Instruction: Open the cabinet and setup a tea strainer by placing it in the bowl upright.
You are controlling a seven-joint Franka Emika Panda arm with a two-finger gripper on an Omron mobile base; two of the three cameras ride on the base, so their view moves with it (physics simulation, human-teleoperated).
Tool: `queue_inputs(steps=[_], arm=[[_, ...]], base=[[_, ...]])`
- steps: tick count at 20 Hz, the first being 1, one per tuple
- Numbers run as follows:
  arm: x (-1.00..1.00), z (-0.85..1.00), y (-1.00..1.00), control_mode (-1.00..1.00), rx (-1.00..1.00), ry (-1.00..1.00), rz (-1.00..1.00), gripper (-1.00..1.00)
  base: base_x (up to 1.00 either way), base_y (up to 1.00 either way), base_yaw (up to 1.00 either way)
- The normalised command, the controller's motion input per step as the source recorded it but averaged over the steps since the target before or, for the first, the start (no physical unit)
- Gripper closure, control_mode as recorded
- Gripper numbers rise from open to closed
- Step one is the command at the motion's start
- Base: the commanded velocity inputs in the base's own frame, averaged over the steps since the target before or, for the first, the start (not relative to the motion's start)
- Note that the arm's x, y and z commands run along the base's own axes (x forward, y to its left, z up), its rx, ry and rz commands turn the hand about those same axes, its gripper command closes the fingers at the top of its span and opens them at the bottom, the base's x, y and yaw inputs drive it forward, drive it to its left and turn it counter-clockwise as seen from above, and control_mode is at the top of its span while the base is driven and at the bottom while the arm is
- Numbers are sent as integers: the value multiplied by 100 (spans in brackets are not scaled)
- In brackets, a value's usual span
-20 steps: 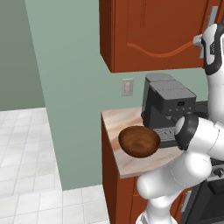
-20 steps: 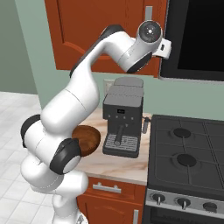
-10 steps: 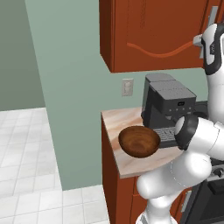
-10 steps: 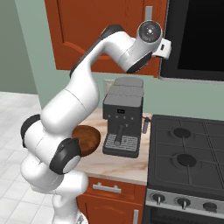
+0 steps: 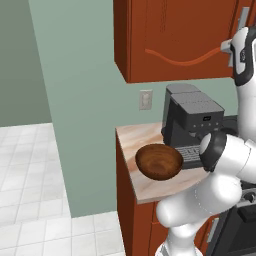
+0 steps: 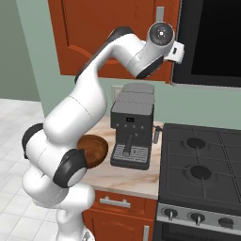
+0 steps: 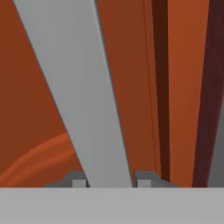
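The brown wooden bowl (image 5: 159, 161) sits on the counter (image 5: 131, 138) beside the coffee machine (image 5: 192, 120). Up high, the gripper (image 7: 109, 180) looks squeezed on the cabinet (image 5: 170, 35) door's grey handle (image 7: 78, 92).

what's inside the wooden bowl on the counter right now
Nothing shows inside the bowl: its visible hollow is bare wood grain. In the right base view the arm covers only its left part. The cabinet door is shut, hiding its contents.
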Motion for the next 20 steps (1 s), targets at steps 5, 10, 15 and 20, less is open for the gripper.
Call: queue_inputs(steps=[5, 10, 15, 20], arm=[[-63, 4, 8, -100, -1, 1, -8, 100], [-99, 11, 24, -100, -4, 0, -15, 100], [-91, 16, 39, -100, -7, 1, -20, 100], [-59, 27, 29, -100, -11, 8, -25, 100]], base=[[0, 0, 0], [0, 0, 0], [0, 0, 0], [0, 0, 0]])
